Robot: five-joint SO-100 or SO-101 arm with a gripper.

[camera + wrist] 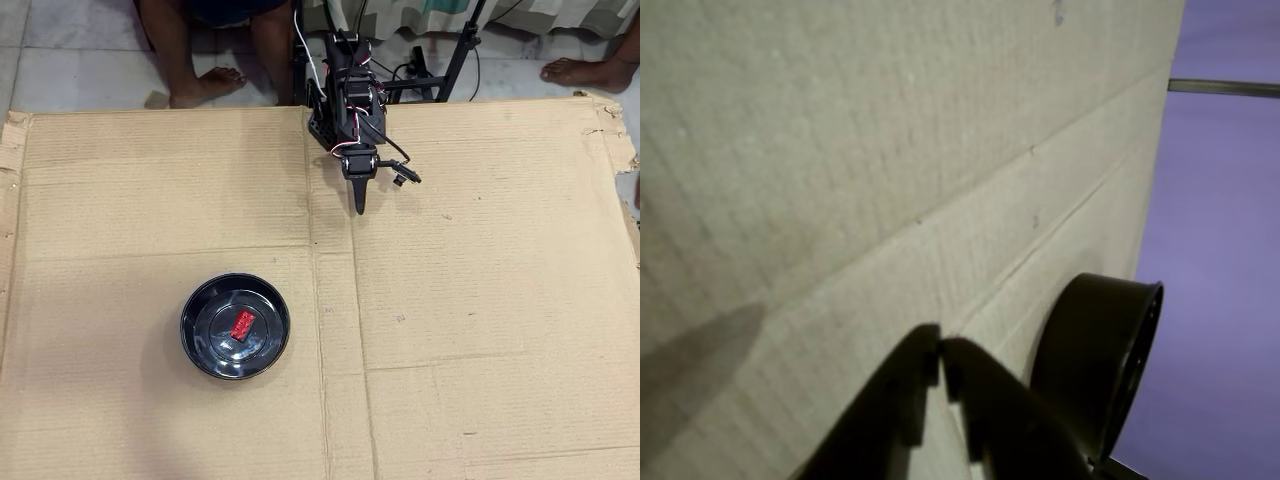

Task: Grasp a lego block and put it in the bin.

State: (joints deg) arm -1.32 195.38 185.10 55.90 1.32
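In the overhead view, a large flattened sheet of brown corrugated cardboard (480,300) covers the table top, its fold lines crossing the middle. The round, shallow, glossy black bowl (205,345) sits on the cardboard left of centre in this view, and the small bright red rectangular plastic brick (242,324) lies inside it on the flat base, slightly tilted and a little toward the right of the bowl's middle. The black arm (345,95) is folded up at the far edge of the cardboard, well apart from the bowl, and its two-finger gripper (359,207) points down toward the sheet, the fingers drawn together into a single narrow tip with nothing between them. Beyond the cardboard, on pale floor tiles, bare feet (205,85) and the dark legs of a stand (455,60) are visible. In the wrist view, the picture lies tilted: the gripper (941,352) enters from the bottom edge as two dark fingers whose tips meet, leaving only a thin slit lower down, and it is empty. The cardboard (840,150) fills most of this view, and the black bowl (1090,350) shows side-on just to the right of the fingers, its outer wall and rim visible; the brick cannot be seen here.
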